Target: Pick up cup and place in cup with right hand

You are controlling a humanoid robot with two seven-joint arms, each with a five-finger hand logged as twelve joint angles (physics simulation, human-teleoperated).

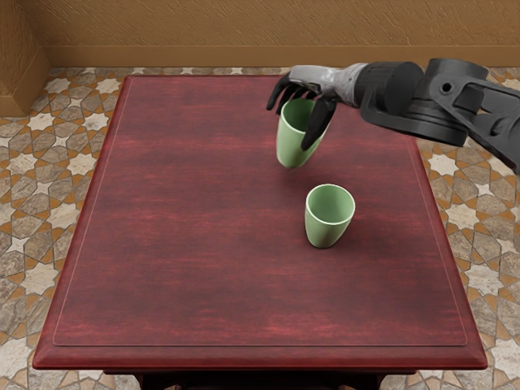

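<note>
In the head view, the right hand (315, 78) reaches in from the 2 o'clock side, fingers and thumb closed around the green cup it carries (292, 146). That held cup is at about 1 o'clock from the middle of the table (179, 244); its base seems to be off the wood, judging by the shadow below, though how high is hard to tell from this slant. The standing cup (329, 226) is upright on the tabletop, open mouth up, towards 5 o'clock from the held one and apart from it.

So the pick-up looks done and the placing is not. What remains is to carry the held cup towards 5 o'clock, bring it over the other's mouth, straighten its slight lean, lower it inside and let go.
</note>
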